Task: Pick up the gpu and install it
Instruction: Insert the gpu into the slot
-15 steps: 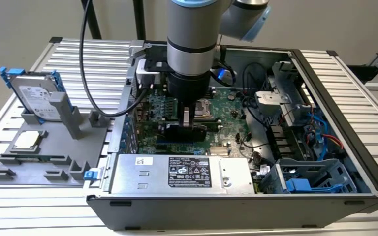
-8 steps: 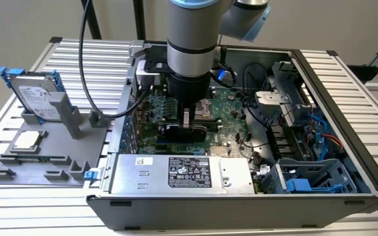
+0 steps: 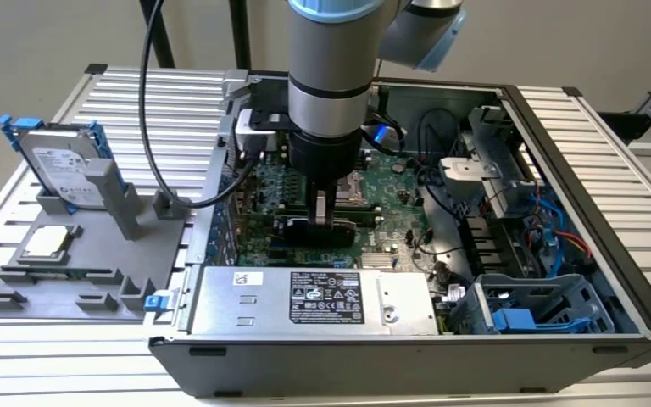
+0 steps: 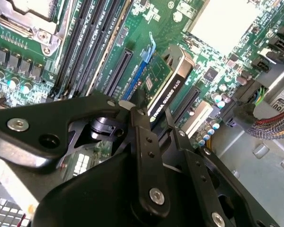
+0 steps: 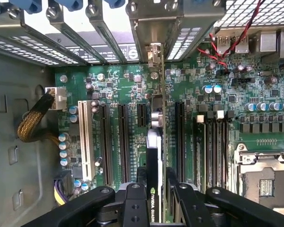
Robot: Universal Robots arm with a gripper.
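In the exterior view, the grey arm reaches straight down into the open black computer case [image 3: 597, 339]. Its black gripper [image 3: 323, 222] is clamped on the thin green gpu card with a black cooler block [image 3: 298, 227], which is held low over the green motherboard [image 3: 399, 182]. Along the case's near side lies a silver power supply box [image 3: 247, 297] bearing a black label of small white print. On the exterior view's left, on the slatted metal table [image 3: 133, 93], a grey plastic fixture [image 3: 77, 284] holds a silver hard drive with blue rails [image 3: 63, 170] upright; the drive carries a white printed label. A square silver processor chip [image 3: 50, 242] lies just in front of it.

In the second wrist view, the gpu [image 4: 173, 82] stands on edge between the black fingers [image 4: 144, 137], with white lettering running along its cooler's black edge. Small white print marks the motherboard [image 4: 146, 23] beside the slots.

In the first wrist view, the gpu [image 5: 155, 156] is seen edge-on, pinched from both sides by the fingers [image 5: 135, 201]. It runs in line with the long black expansion slots [image 5: 122, 142], its silver bracket [image 5: 154, 54] at the case's rear openings. Whether it is fully seated cannot be told. A white slot [image 5: 85, 139] lies well to one side.
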